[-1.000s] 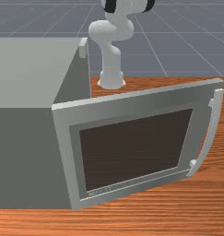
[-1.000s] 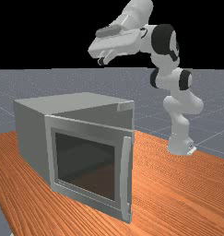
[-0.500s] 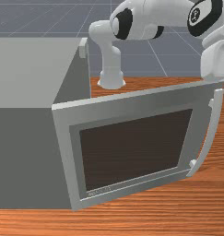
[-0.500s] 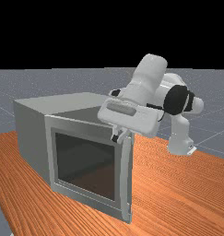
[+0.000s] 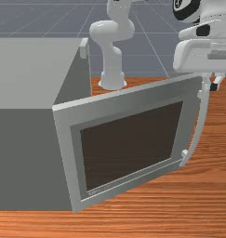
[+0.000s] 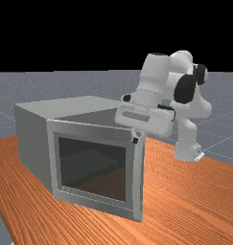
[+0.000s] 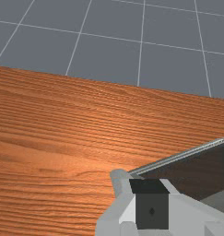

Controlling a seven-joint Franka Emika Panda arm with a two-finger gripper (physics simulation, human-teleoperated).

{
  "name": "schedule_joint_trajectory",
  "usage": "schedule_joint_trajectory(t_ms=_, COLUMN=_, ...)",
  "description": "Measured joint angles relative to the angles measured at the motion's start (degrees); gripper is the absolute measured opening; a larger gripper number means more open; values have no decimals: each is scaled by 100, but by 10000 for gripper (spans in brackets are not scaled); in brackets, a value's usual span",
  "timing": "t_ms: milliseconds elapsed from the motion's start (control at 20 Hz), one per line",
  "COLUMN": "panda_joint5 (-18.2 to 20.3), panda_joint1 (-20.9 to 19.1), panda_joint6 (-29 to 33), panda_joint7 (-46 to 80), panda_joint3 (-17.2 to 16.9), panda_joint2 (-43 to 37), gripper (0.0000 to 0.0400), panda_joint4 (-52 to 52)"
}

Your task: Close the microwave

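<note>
Item, our claw (image 5: 214, 86): pointing down, at the upper end of the door handle, seen in the front and far views. State: we cannot tell whether it is open or closed. Contact with the handle: we cannot tell.

Item, one handle (image 5: 204, 116), pale grey, bowed: between six and seven o'clock from our claw in the front view, six o'clock in the far view. In the wrist view we find its rounded end just beside our claw.

Item, one microwave door (image 5: 66, 139), grey frame: ajar, its free edge below our claw. We record it swung somewhat nearer shut than in the earlier pictures.

Item, one window (image 5: 133, 144), dark, set in that door: eight o'clock from our claw in the front and far views.

Item, one microwave body (image 5: 23, 153), grey box: nine o'clock in the front view, between nine and ten in the far view. Its open side faces the front view's right.

Item, our arm's base (image 5: 112, 79), white: nine o'clock in the front view, three o'clock in the far view.

Item, one table (image 5: 133, 221), orange-brown wood: beneath all the above.

Item, one floor (image 7: 109, 50), grey, ruled with pale lines: beyond the table's edge.
</note>
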Motion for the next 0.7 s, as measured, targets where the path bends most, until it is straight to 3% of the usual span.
schedule_joint_trajectory(t_ms=300, panda_joint5=706, panda_joint1=-507, panda_joint6=134, panda_joint7=-660, panda_joint3=81, panda_joint2=-1771, gripper=0, panda_joint4=-2572)
schedule_joint_trajectory(t_ms=550, panda_joint5=882, panda_joint1=-744, panda_joint6=393, panda_joint7=-978, panda_joint3=-45, panda_joint2=-2744, gripper=0, panda_joint4=-3872)
schedule_joint_trajectory(t_ms=700, panda_joint5=888, panda_joint1=-1016, panda_joint6=530, panda_joint7=-1365, panda_joint3=-313, panda_joint2=-3582, gripper=0, panda_joint4=-4898)
